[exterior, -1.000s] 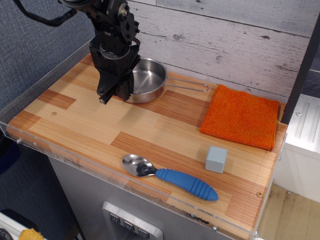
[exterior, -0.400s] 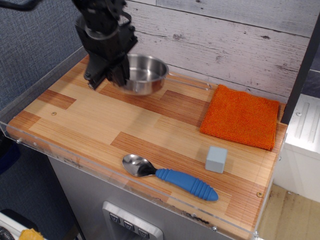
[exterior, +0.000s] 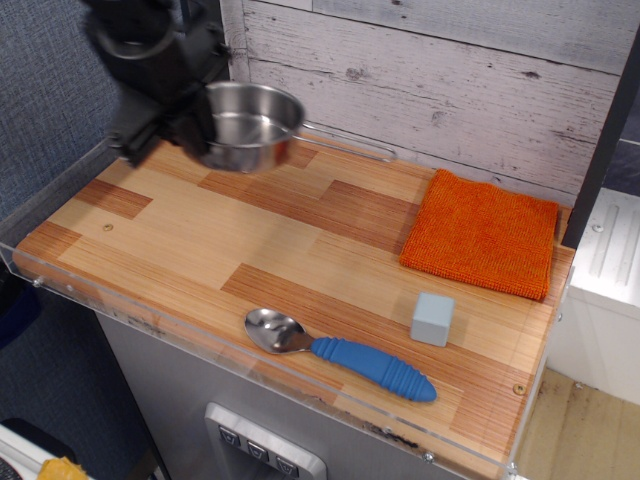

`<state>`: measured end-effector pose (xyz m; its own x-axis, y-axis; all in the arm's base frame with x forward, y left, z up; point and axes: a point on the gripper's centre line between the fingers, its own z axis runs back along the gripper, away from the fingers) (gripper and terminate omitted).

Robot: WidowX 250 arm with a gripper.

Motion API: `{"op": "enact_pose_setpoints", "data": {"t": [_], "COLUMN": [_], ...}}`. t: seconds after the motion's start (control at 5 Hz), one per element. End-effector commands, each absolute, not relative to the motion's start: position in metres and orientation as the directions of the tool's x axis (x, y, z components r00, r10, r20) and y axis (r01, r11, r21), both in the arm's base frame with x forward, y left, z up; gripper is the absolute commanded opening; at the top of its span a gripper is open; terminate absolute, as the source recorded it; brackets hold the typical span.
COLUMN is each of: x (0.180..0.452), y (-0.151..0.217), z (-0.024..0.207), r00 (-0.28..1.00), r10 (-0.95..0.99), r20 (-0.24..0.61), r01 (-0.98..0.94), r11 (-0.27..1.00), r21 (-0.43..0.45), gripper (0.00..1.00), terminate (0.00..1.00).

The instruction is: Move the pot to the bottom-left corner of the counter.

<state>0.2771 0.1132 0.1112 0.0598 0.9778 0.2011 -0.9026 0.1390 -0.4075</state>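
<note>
The shiny steel pot [exterior: 250, 125] hangs in the air above the back-left part of the striped wood counter [exterior: 200, 230]. Its thin wire handle [exterior: 350, 143] points right, along the back wall. My black gripper [exterior: 190, 125] is shut on the pot's left rim and holds it lifted and slightly blurred. The counter's front-left corner lies near the acrylic rim [exterior: 30, 262].
An orange cloth [exterior: 485, 232] lies at the back right. A small grey block [exterior: 432, 318] stands in front of it. A steel spoon with a blue handle [exterior: 345, 353] lies along the front edge. The plank wall rises just behind the pot.
My gripper has lifted the pot off the counter and carried it up and to the left. The handle now hangs free in the air.
</note>
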Motion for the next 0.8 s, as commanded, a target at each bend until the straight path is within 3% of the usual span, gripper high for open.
{"op": "enact_pose_setpoints", "data": {"t": [0.0, 0.4, 0.6], "x": [0.239, 0.192, 0.185], "y": [0.142, 0.18, 0.195], "z": [0.125, 0.108, 0.096], "r00": [0.093, 0.081, 0.064], "r10": [0.957, 0.946, 0.952], "r20": [0.274, 0.315, 0.3], "r01": [-0.887, -0.899, -0.898], "r11": [0.204, 0.206, 0.186], "r21": [-0.413, -0.387, -0.399], "gripper": [0.0, 0.0, 0.0], "terminate": [0.0, 0.0, 0.0]}}
